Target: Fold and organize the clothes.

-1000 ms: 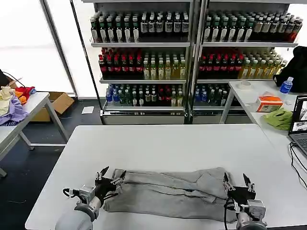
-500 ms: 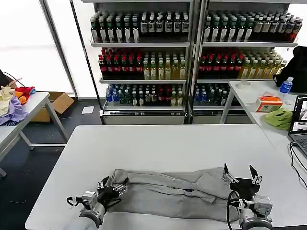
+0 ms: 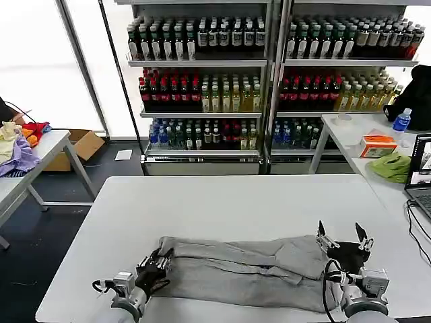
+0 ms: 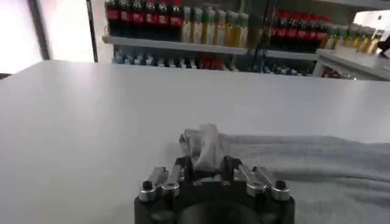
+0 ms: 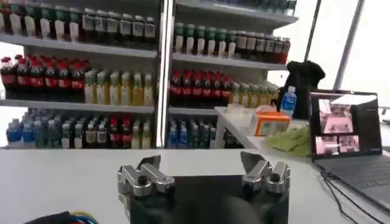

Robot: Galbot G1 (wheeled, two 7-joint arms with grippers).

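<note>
A light grey garment (image 3: 239,269) is laid across the near half of the white table (image 3: 236,202), folded lengthwise into a long band with rumpled ridges along its top edge. No print or collar can be made out on it as it lies.

The left gripper (image 3: 156,264) is set low at the band's left end. In the left wrist view, a bunched corner of the grey cloth (image 4: 204,146) is seen pinched between the fingers, so the left gripper (image 4: 210,173) is judged clenched on the garment.

The right gripper (image 3: 345,237) is raised just above the band's right end, fingers spread wide and holding nothing. In the right wrist view the two fingers (image 5: 145,176) are seen well apart, with shelves of bottles (image 5: 91,85) beyond and no cloth between them.

Step in hand, as judged: the lengthwise fold is done and the left end alone is being taken up. Only the left end is secured.

Next move, as judged: the left gripper needs to drag its end to the left, while the right gripper stays open and raised. Slippage of the inner layers is the likely risk.
</note>
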